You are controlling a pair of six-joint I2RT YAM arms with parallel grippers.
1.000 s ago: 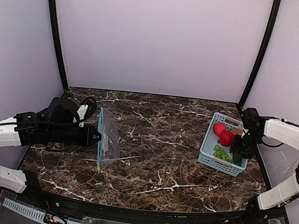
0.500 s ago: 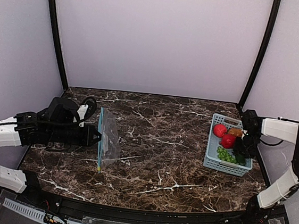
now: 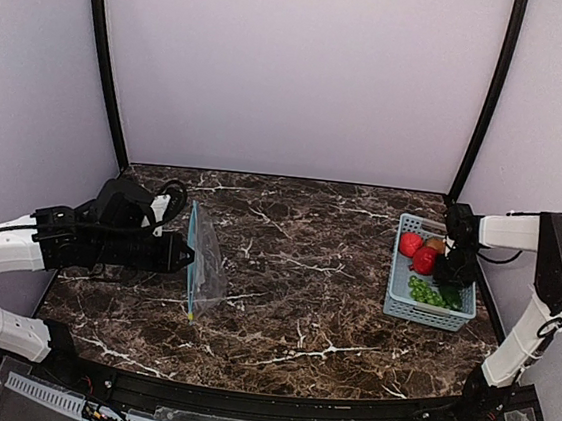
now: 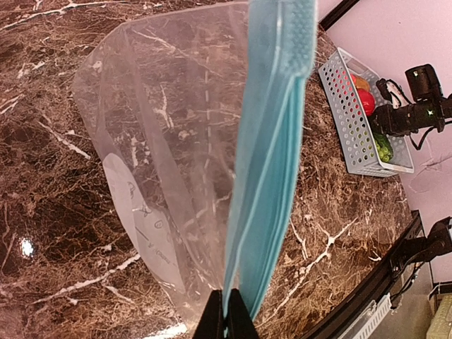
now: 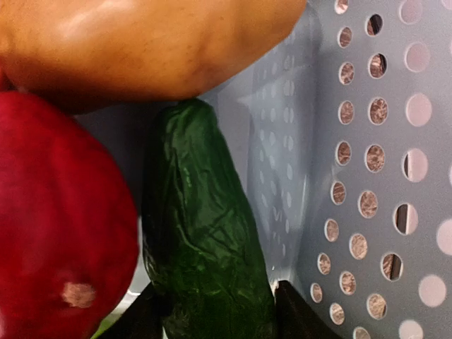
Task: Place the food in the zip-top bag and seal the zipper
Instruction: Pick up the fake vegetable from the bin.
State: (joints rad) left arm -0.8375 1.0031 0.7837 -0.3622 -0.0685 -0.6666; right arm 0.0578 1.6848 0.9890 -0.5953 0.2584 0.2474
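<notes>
From above, the left gripper (image 3: 184, 254) is pressed together on the zipper (image 3: 191, 261); it holds the zip-top bag (image 3: 211, 269) up on edge over the left part of the marble table (image 3: 310, 314); the light-blue basket (image 3: 397, 283) sits at the far right, well apart from the bag; inside it lie two red fruits (image 3: 411, 244), a brown-orange fruit (image 3: 437, 245) and the green grape bunch (image 3: 421, 291); the right gripper (image 3: 452, 277) reaches down into the basket beside them.

In the left wrist view, the fingertips (image 4: 239, 321) pinch the teal strip at its near end; the clear, crinkled film bellies out to the left of the strip; the basket and the right arm show at the far right.

In the right wrist view, the fingers (image 5: 141, 321) stand apart on either side of a dark green wrinkled piece (image 5: 205, 240), close against its flanks; whether they press it I cannot tell; a red fruit lies at its left, the brown-orange fruit lies beyond its far end, and the perforated basket wall rises at the right.
</notes>
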